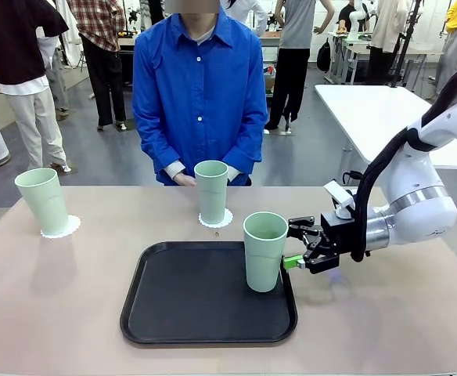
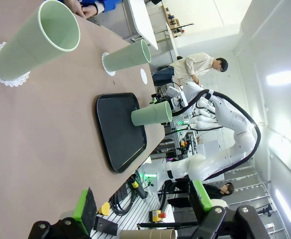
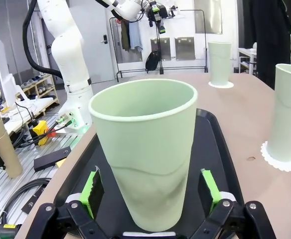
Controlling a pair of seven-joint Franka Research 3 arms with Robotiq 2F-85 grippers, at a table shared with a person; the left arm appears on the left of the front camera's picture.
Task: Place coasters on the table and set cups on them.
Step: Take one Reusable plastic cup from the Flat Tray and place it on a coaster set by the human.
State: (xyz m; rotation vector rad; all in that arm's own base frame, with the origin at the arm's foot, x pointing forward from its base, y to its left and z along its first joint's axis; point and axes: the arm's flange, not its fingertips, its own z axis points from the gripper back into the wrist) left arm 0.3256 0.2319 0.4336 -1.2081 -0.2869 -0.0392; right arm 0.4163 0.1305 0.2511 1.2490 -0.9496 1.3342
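Three pale green cups show. The left cup (image 1: 42, 200) stands on a lacy white coaster (image 1: 60, 227) on the beige table (image 1: 64, 298). The middle cup (image 1: 211, 190) stands on another coaster (image 1: 215, 220). A third cup (image 1: 264, 251) (image 3: 145, 149) stands upright on the black tray (image 1: 181, 313), near its right edge. My right gripper (image 1: 295, 249) (image 3: 150, 191) is open, with this cup between its green pads (image 3: 91, 186) and a gap on each side. My left gripper (image 2: 143, 201) hangs open and empty above the table's left end. A small white disc (image 2: 143, 75) lies past the middle cup.
A person in a blue shirt stands at the far edge, hands (image 1: 185, 178) resting behind the middle cup. A white table (image 1: 385, 110) stands behind on the right. Bare tabletop lies right of the tray (image 1: 369, 313) and in front of the left cup.
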